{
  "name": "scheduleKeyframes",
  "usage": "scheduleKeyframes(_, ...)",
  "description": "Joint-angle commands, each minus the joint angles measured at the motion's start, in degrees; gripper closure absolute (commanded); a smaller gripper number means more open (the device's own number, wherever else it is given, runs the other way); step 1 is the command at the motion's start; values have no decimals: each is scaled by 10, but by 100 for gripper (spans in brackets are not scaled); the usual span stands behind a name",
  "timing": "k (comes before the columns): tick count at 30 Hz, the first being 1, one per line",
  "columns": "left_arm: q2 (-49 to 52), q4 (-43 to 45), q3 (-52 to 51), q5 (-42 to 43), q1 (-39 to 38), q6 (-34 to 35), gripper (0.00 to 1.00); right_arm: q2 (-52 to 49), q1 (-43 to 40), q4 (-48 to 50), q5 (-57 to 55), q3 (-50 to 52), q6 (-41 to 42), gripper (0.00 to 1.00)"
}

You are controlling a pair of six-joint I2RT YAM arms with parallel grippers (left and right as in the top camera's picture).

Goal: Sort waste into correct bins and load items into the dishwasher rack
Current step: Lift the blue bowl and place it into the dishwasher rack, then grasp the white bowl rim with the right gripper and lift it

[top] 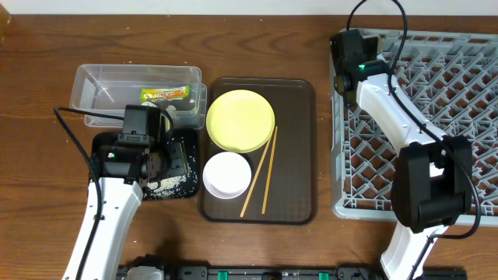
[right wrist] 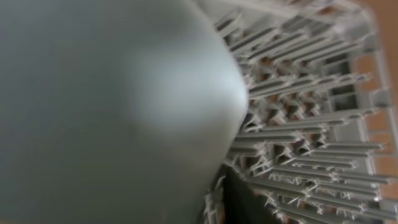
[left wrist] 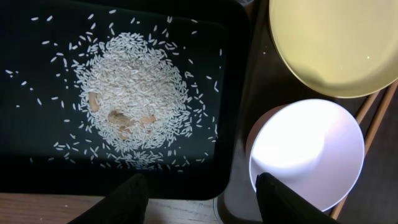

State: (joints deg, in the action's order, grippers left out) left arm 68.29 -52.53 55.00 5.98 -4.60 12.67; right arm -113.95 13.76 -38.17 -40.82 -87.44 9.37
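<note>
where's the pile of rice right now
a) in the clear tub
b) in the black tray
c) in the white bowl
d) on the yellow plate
b: the left wrist view shows the rice grains heaped in the black tray, while the white bowl and yellow plate beside it are bare.

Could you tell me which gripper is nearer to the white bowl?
Left. The left gripper hovers between the bowl and the black tray; the right gripper is at the rack.
</note>
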Motion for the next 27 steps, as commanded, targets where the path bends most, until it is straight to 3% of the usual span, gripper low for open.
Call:
scheduleKeyframes(1, -1, -1, 3, -6, 2, 5, 41, 41, 9, -11, 51, 2, 16, 58)
scheduleKeyframes(3, -1, -2, 3, -6, 2, 5, 41, 68, 9, -18, 70, 2, 16, 44)
scheduleKeyframes(7, -1, -4, 3, -7, 2, 5, 41, 125, 9, -32, 137, 2, 15, 34)
scheduleKeyframes(11, -1, -12, 3, -7, 2, 6, 41, 169, 9, -52, 291, 2, 13, 34)
scheduleKeyframes(16, -1, -38, 3, -71, 2, 86, 40, 176, 18, -100, 483, 2, 13, 36)
scheduleKeyframes(27, -2, -57, 3, -71, 79, 91, 40, 141, 156, -152, 518, 40, 5, 36)
